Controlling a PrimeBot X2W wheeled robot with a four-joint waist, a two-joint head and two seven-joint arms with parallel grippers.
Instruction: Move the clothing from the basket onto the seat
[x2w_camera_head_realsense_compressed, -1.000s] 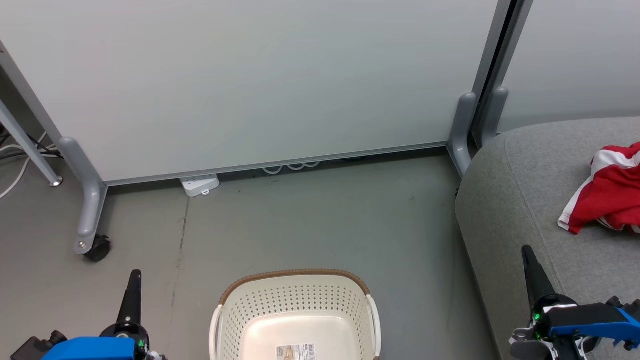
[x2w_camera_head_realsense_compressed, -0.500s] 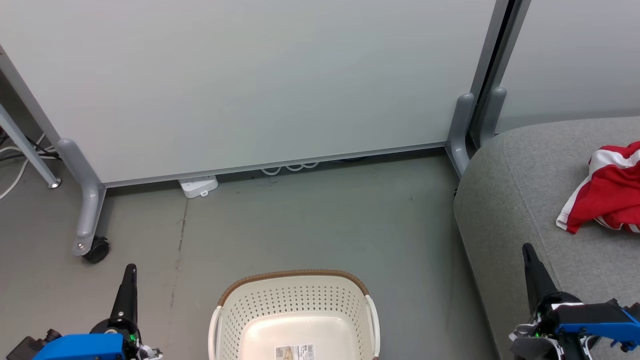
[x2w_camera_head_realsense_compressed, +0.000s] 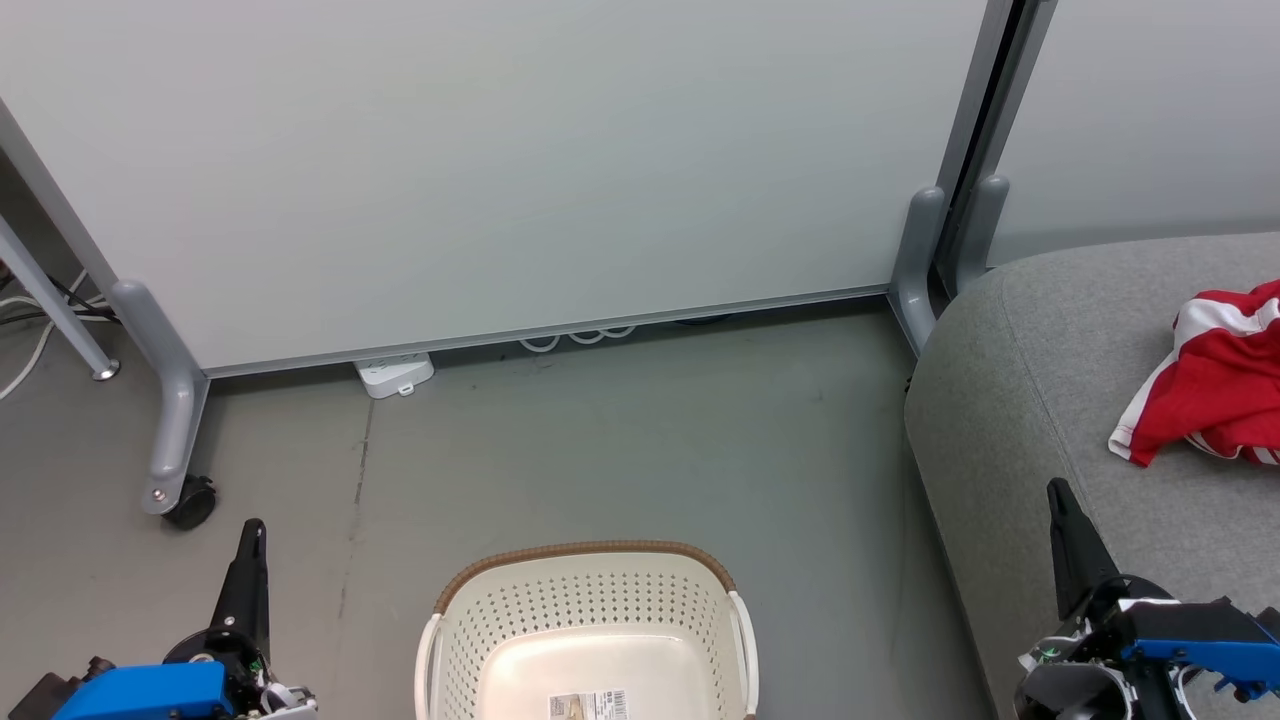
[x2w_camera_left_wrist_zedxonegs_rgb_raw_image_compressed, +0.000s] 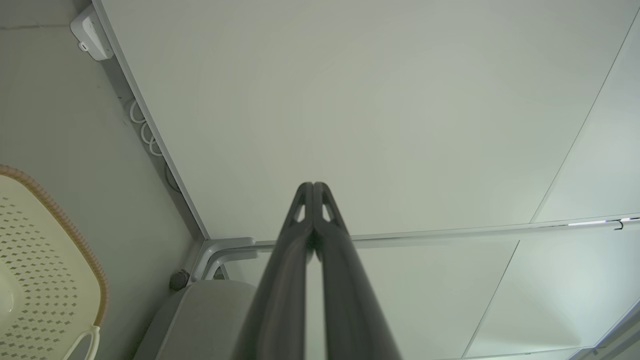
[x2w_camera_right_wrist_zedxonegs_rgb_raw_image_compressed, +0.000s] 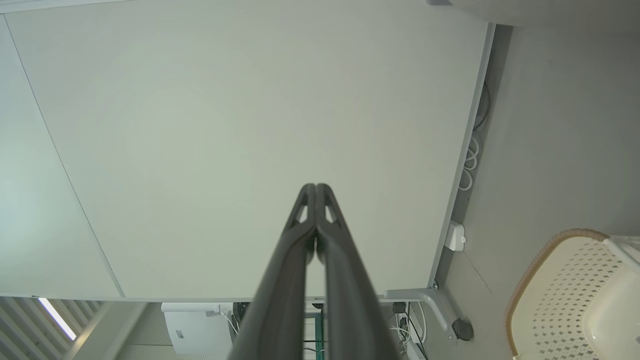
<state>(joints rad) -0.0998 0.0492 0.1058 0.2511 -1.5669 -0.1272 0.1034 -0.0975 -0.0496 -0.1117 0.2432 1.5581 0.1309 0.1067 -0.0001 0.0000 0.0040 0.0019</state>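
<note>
Left gripper (x2w_camera_head_realsense_compressed: 252, 530) and right gripper (x2w_camera_head_realsense_compressed: 1056, 492) are seen pressed closed, nothing held, either side of the laundry basket (x2w_camera_head_realsense_compressed: 585, 549); red-and-white clothing (x2w_camera_head_realsense_compressed: 1220, 390) is heaped on the grey sofa (x2w_camera_head_realsense_compressed: 1010, 380).

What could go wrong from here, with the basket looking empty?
The basket is cut off at the head view's bottom edge, so a garment could lie unseen there. The clothing on the seat is cropped too; I cannot count both pieces. The shut right gripper hangs over the seat's edge and might brush it.
</note>
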